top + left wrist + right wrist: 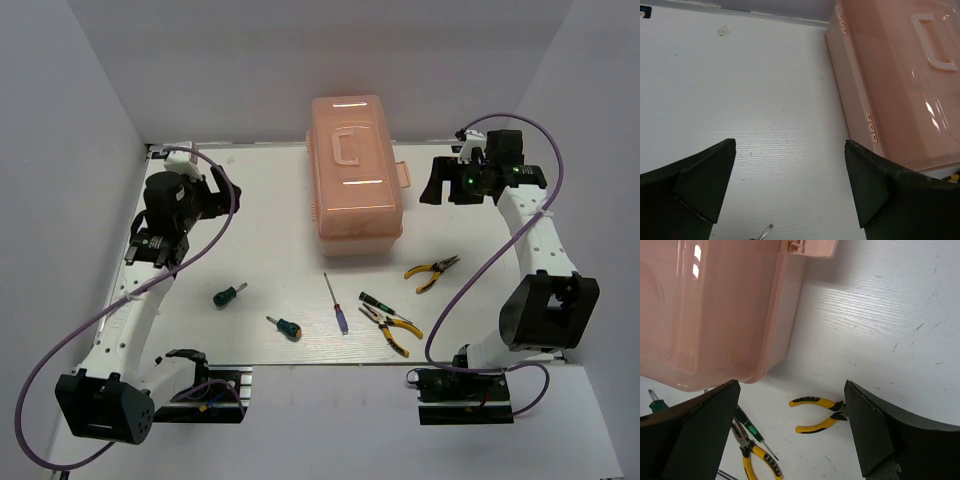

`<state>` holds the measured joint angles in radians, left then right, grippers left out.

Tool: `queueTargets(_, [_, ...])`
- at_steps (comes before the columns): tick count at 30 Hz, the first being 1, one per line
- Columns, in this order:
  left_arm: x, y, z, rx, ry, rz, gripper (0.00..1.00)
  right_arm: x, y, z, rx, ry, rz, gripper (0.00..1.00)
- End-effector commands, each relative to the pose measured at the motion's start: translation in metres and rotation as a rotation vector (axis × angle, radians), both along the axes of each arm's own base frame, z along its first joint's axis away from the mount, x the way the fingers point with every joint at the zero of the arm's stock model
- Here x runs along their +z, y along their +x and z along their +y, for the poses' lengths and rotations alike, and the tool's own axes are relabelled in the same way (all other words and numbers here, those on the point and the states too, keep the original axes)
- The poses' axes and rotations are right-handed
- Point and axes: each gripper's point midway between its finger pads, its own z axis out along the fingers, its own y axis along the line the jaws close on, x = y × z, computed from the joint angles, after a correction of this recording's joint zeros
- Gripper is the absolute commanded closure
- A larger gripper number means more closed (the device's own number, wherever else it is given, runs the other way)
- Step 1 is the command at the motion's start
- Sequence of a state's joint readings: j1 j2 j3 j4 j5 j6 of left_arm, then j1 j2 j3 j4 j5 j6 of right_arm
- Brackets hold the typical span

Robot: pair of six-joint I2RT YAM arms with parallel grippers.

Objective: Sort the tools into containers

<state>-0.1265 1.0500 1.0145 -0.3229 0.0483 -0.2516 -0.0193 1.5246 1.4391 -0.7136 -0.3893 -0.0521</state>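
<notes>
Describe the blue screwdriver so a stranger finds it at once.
Start at the closed pink toolbox on the table. Among the things lying loose on its near side, the blue screwdriver lies roughly centred, tip toward the box. It alone has a long bare shaft and a thin blue handle; the stubby screwdriver to its left is green-handled, the pliers further right yellow.

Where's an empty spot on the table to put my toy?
Bare table lies left of the toolbox, under the left gripper, and right of it, near the right gripper. In front of the toolbox it's crowded with screwdrivers and pliers.
</notes>
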Motion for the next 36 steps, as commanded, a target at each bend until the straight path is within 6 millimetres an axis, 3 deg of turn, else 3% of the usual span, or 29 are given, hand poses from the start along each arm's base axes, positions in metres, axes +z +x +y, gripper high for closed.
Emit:
queueTargets(1, [-0.004,-0.001,-0.021,-0.105,-0.049,0.030,0.00,0.017,0.001,0.005,0.003,0.031,-0.026,0.09])
queueTargets(5, [0.001,0.002,-0.028,-0.143,-0.062,0.023,0.00,0.022,-0.003,0.013,0.145,0.014,-0.096,0.09])
queueTargets(7, [-0.003,0.003,-0.032,-0.165,-0.069,0.036,0.00,0.029,-0.012,0.027,0.290,0.051,-0.150,0.09])
queueTargets(8, [-0.005,0.007,-0.035,-0.176,-0.072,0.048,0.00,0.037,-0.012,0.030,0.331,0.051,-0.186,0.16])
queueTargets(9, [0.001,0.009,-0.038,-0.191,-0.078,0.035,0.02,0.041,-0.010,0.036,0.362,0.078,-0.193,0.31])
queueTargets(10, [0.005,0.010,-0.043,-0.217,-0.087,0.030,0.11,0.050,-0.011,0.044,0.398,0.118,-0.212,0.54])
queueTargets(11, [0.005,0.012,-0.045,-0.234,-0.080,0.030,0.27,0.071,-0.004,0.052,0.430,0.127,-0.275,0.74])
queueTargets(12, [0.001,0.016,-0.047,-0.242,-0.083,0.046,0.47,0.084,0.007,0.057,0.430,0.153,-0.300,1.00])
queueTargets(13, [0.002,0.019,-0.047,-0.242,-0.083,0.056,0.89,0.109,0.018,0.072,0.465,0.140,-0.386,1.00])
queueTargets(14, [0.002,0.022,-0.049,-0.250,-0.085,0.061,1.00,0.118,0.020,0.087,0.485,0.142,-0.406,1.00])
queueTargets(15, [-0.001,0.023,-0.051,-0.258,-0.089,0.079,1.00,0.121,0.041,0.089,0.444,0.138,-0.398,1.00])
queueTargets(16, [-0.005,0.026,-0.055,-0.281,-0.097,0.094,1.00,0.142,0.050,0.096,0.439,0.133,-0.449,1.00])
queueTargets(17, [-0.005,0.027,-0.058,-0.289,-0.109,0.094,0.96,0.138,0.059,0.109,0.431,0.156,-0.427,1.00])
queueTargets(18, [-0.005,0.026,-0.060,-0.297,-0.123,0.098,0.81,0.141,0.064,0.120,0.425,0.153,-0.433,0.84])
queueTargets(19, [-0.006,0.028,-0.062,-0.308,-0.127,0.105,0.38,0.153,0.071,0.133,0.421,0.179,-0.456,0.55])
queueTargets(21, [-0.007,0.031,-0.067,-0.327,-0.148,0.108,0.23,0.155,0.088,0.151,0.398,0.206,-0.487,0.46])
queueTargets(22, [-0.007,0.031,-0.071,-0.344,-0.166,0.116,0.18,0.145,0.092,0.163,0.351,0.283,-0.409,0.39])
queueTargets(24, [-0.004,0.033,-0.079,-0.374,-0.183,0.103,0.18,0.152,0.100,0.184,0.354,0.354,-0.447,0.39])
queueTargets(28, [-0.003,0.039,-0.089,-0.403,-0.235,0.106,0.18,0.134,0.114,0.228,0.323,0.428,-0.355,0.36])
queueTargets(31, [-0.004,0.044,-0.093,-0.422,-0.258,0.104,0.18,0.124,0.124,0.240,0.259,0.396,-0.359,0.36])
queueTargets(36, [-0.007,0.049,-0.100,-0.449,-0.295,0.110,0.18,0.104,0.137,0.242,0.155,0.356,-0.333,0.37])
